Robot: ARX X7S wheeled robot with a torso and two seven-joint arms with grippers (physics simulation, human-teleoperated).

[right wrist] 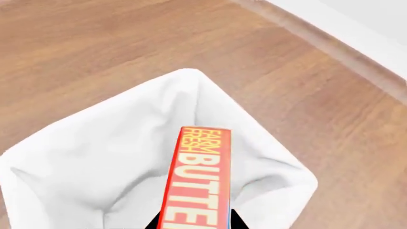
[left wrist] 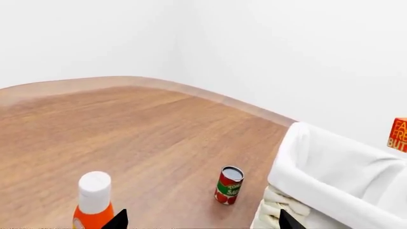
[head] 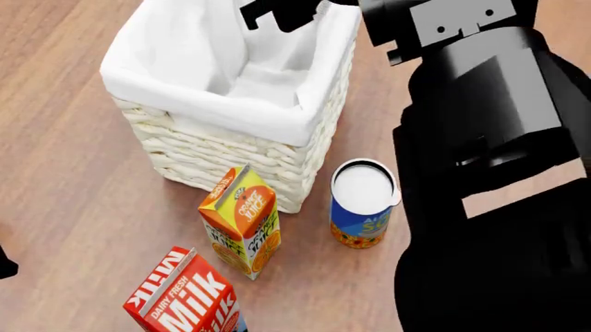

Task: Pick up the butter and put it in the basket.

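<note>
**Butter over the basket, release left**

My right pincer [right wrist: 194, 224] grips the butter [right wrist: 197, 176], a flat, stiff red box, above the mouth of the basket [head: 198, 104]. Pickup is done; lowering and letting go remain. Soft white cloth lines the woven wicker walls. My left pincer [left wrist: 200, 222] is spread, holding nothing.

Wooden floor surface [head: 83, 173] carries all items; no counter edge visible in head view.

Orange juice carton [head: 242, 220], upright, near the bottom of head view. Red Milk carton [head: 185, 299] closer to the bottom edge, upright, cut off by frame.

Blue can with white lid [head: 362, 211], upright, beside the juice carton.

Tomato sauce can [left wrist: 229, 185], upright, well apart from orange bottle with white cap [left wrist: 94, 198].
</note>
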